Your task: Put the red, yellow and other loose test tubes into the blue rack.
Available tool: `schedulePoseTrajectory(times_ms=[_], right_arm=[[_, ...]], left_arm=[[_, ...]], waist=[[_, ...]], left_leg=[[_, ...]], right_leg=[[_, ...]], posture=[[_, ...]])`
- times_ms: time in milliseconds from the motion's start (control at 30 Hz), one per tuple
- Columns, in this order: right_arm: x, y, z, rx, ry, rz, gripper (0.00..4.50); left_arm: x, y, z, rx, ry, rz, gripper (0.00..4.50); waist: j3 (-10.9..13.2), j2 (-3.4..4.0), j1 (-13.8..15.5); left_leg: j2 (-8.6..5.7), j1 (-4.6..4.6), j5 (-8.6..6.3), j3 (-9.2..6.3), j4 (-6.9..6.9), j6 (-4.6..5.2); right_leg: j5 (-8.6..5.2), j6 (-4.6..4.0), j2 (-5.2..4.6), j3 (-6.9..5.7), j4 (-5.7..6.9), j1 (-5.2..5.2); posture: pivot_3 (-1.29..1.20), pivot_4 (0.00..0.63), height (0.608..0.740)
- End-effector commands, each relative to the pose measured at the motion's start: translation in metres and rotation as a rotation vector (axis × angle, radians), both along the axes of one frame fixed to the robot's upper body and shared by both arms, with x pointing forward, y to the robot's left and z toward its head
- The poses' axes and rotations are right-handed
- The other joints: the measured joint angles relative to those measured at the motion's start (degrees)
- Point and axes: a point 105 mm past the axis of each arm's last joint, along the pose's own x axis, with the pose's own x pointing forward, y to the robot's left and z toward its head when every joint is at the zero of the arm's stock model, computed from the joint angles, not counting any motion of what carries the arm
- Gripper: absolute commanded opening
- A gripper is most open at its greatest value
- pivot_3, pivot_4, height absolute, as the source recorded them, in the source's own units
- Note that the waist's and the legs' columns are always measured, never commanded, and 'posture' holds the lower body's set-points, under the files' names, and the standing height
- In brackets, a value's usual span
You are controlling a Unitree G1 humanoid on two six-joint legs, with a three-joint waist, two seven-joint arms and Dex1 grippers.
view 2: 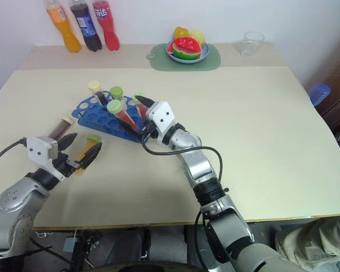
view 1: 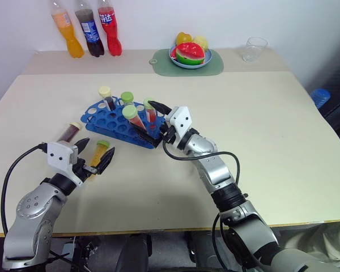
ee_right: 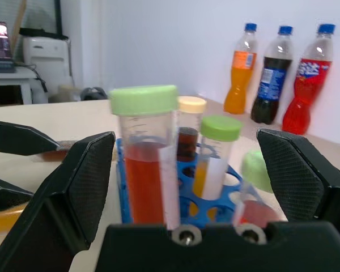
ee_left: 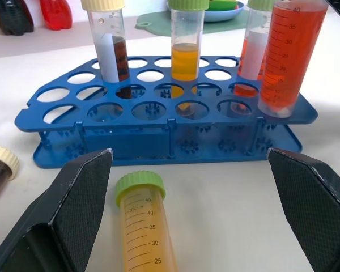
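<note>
The blue rack (view 1: 102, 116) lies left of the table's middle and holds several upright test tubes: a dark one with a cream cap (view 1: 106, 96), a yellow one (view 1: 127, 101) and a red one (view 1: 149, 110). My right gripper (view 1: 150, 120) is open, with one finger on each side of another red tube with a green cap (view 1: 131, 113) that stands in the rack's near right corner. My left gripper (view 1: 94, 152) is open, and a loose yellow tube (ee_left: 144, 226) lies on the table between its fingers. A loose maroon tube with a cream cap (view 1: 71, 131) lies just to its left.
Three soda bottles (view 1: 90, 28) stand at the back left against the wall. A blue fruit plate (view 1: 211, 59) on a green mat and a clear cup (view 1: 255, 49) sit at the back. A blue object (view 1: 320, 96) shows beyond the table's right edge.
</note>
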Motion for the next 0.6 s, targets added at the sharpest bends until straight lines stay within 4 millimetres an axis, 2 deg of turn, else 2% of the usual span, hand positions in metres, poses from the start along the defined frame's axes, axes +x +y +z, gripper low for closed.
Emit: schedulePoseTrajectory(times_ms=[33, 233, 433, 500, 600], right_arm=[[-0.003, 0.000, 0.016, 0.025, -0.030, -0.014, 4.41], [-0.016, 0.013, 0.017, 0.000, -0.058, 0.008, 4.41], [-0.008, 0.015, 0.012, -0.075, -0.093, -0.114, 4.41], [-0.002, 0.012, 0.013, -0.118, -0.145, -0.200, 4.41], [0.000, 0.013, 0.016, -0.121, -0.154, -0.234, 4.41]], left_arm=[[-0.001, -0.001, 0.015, 0.008, -0.059, -0.002, 4.50], [-0.002, -0.003, 0.015, 0.001, -0.063, -0.006, 4.50], [-0.003, -0.003, 0.015, -0.002, -0.064, -0.002, 4.50], [-0.003, -0.003, 0.014, -0.003, -0.063, -0.002, 4.50], [-0.004, -0.005, 0.013, -0.005, -0.060, -0.003, 4.50]], waist=[[0.00, 0.00, -0.08], [0.00, 0.00, -0.15], [0.00, 0.00, -0.16], [0.00, 0.00, -0.17], [0.00, 0.00, -0.16]], left_leg=[[0.00, 0.00, 0.00, 0.00, 0.00, 0.00], [0.00, 0.00, 0.00, 0.00, -0.01, 0.00], [0.00, 0.00, 0.00, 0.00, -0.01, 0.00], [0.00, 0.00, 0.00, 0.01, -0.01, 0.00], [0.00, -0.01, 0.00, 0.00, -0.02, 0.00]], right_leg=[[0.00, 0.00, 0.00, 0.00, 0.00, 0.00], [-0.01, -0.01, 0.01, 0.00, 0.00, -0.01], [-0.01, -0.02, 0.01, 0.00, 0.00, -0.01], [-0.02, -0.02, 0.01, 0.00, -0.01, -0.02], [-0.02, -0.02, 0.01, 0.00, -0.01, -0.02]], posture=[[0.00, 0.150, 0.734], [0.00, 0.150, 0.734], [0.00, 0.150, 0.734], [0.00, 0.150, 0.734], [0.00, 0.150, 0.734]])
